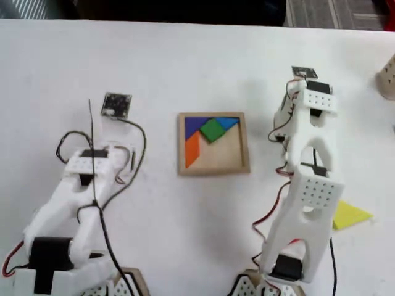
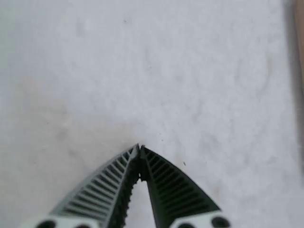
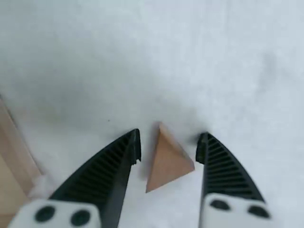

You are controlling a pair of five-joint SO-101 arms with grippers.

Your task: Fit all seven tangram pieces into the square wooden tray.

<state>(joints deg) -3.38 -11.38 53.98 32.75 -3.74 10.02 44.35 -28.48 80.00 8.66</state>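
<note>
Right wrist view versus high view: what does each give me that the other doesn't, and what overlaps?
Right wrist: the right gripper, jaws open either side of a tan triangle on the table. High: blue piece, green piece and orange piece in the tray, plus a yellow triangle beside the right arm. Both: the table and the tray, just its edge in the wrist view.

Spread wide and white, a matte surface (image 1: 185, 61), faintly mottled and speckled where seen up close. Standing at its right edge, not far from the far right corner, a pale beige object (image 1: 387, 77) dotted with small holes, cut off by the frame. Beyond the far edge, dark floor (image 1: 185, 9), a light striped patch (image 1: 31, 7) past the far left corner and grey ribbed flooring (image 1: 333, 12) toward the far right.
</note>
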